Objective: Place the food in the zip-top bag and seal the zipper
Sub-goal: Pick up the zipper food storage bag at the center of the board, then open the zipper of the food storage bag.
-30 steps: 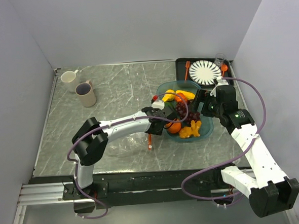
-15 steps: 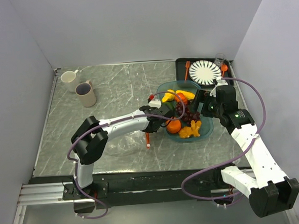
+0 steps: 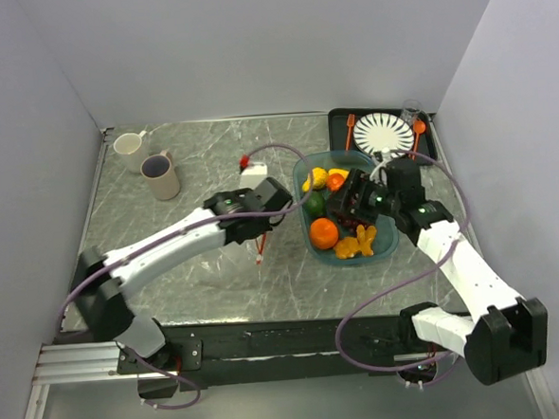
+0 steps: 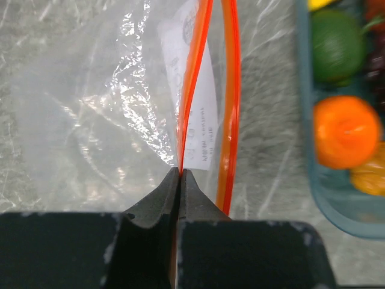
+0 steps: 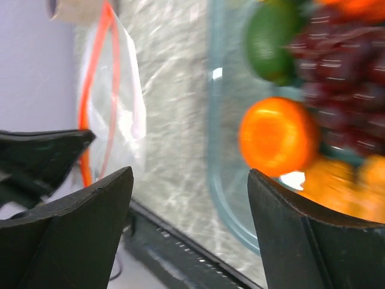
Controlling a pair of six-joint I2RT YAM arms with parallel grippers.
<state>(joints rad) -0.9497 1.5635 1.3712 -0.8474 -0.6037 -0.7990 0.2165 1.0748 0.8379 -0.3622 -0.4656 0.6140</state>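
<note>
The zip-top bag (image 4: pixel 114 102) is clear and hangs from my left gripper over the marble table. My left gripper (image 4: pixel 180 171) is shut on one lip of its orange-red zipper (image 4: pixel 194 72); the other lip (image 4: pixel 232 90) arcs free beside it, so the mouth gapes. In the top view this gripper (image 3: pixel 260 232) is left of the teal tray (image 3: pixel 388 246). The food sits in the tray: an orange (image 3: pixel 324 233), a green piece (image 3: pixel 314 204), yellow pieces (image 3: pixel 317 179), dark grapes (image 5: pixel 343 72). My right gripper (image 5: pixel 189 180) hovers open above the tray's near-left part, beside the orange (image 5: pixel 277 135), holding nothing.
Two mugs (image 3: pixel 161 176) (image 3: pixel 130 144) stand at the back left. A black tray at the back right carries a striped plate (image 3: pixel 384 134), an orange fork (image 3: pixel 350 129) and a spoon (image 3: pixel 419 127). Purple cables loop over both arms.
My left gripper has shut on the bag's zipper lip and drawn left, away from the tray. My right gripper has moved left over the food, its jaws slightly narrower.
</note>
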